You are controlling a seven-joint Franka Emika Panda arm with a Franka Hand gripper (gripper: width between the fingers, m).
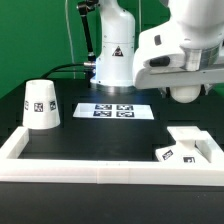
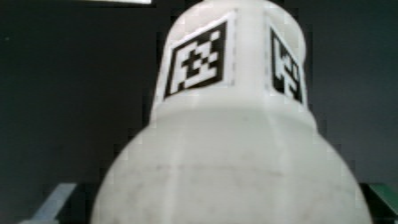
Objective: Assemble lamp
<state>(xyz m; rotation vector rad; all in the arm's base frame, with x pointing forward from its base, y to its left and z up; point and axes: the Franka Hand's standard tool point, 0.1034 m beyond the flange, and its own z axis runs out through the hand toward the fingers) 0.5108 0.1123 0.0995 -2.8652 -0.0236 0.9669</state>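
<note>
Plainly, we see the bulb filling the wrist view, its narrow tagged end pointing away from the camera. Its wide body sits between the two fingers, which show only at the picture's edges, so we read the gripper as clamped on it. From the exterior view we find the bulb held up off the table, above the flat base at that view's right, while the shade stands wide end down well apart at its left, beside the marker board.

Tagged white shade, base, bulb
</note>
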